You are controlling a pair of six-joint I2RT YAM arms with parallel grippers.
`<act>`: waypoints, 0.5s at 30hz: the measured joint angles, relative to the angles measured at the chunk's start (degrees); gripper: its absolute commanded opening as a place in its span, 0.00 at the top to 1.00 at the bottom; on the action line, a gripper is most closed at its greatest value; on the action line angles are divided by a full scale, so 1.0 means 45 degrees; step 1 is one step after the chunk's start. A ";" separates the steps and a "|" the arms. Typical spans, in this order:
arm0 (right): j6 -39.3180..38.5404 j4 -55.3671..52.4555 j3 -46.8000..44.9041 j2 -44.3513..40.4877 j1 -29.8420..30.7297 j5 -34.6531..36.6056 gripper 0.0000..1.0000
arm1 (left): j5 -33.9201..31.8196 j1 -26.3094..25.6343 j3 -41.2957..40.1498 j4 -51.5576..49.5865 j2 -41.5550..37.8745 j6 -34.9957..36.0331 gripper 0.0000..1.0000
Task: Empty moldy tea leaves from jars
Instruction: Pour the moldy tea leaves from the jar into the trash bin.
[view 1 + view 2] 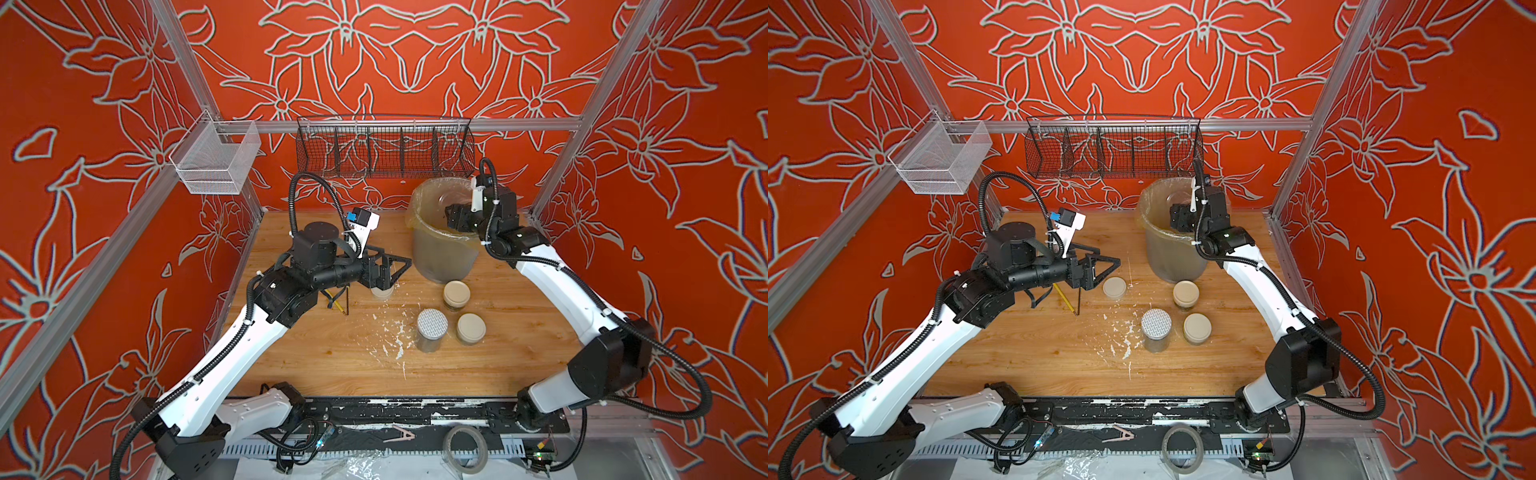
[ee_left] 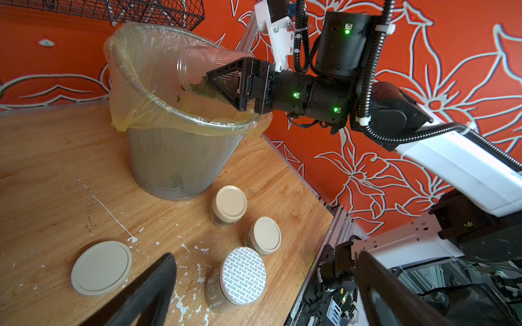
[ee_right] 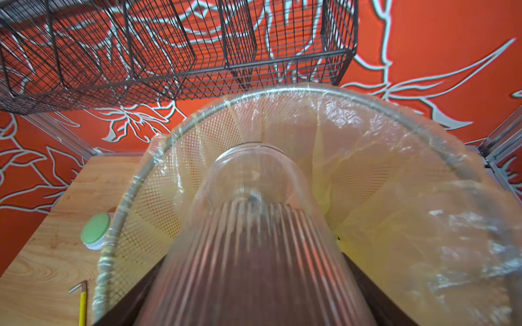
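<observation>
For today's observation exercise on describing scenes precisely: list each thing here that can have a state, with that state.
mesh bin: upright, plastic-lined
held jar: lidless, tipped over mesh bin
tea leaves: some inside held jar
right gripper: shut on held jar
left gripper: open, empty
loose lid: flat on table
dotted-lid jar: closed, upright
rear cream-lidded jar: closed, upright
front cream-lidded jar: closed, upright
green-lidded jar: closed, upright

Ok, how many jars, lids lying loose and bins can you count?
Closed jars: 4
Open jar: 1
Loose lid: 1
Bin: 1
Total: 7
</observation>
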 measured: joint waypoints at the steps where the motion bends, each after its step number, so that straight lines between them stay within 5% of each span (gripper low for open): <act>1: -0.0010 -0.0175 0.0204 0.0146 0.0000 -0.0010 0.84 | 0.0015 0.0000 0.0000 -0.0005 0.0029 0.0000 0.02; 15: -0.0024 -0.0719 0.0617 0.0510 0.0000 -0.0087 0.83 | 0.0034 -0.0005 0.0000 -0.0010 0.0209 0.0053 0.02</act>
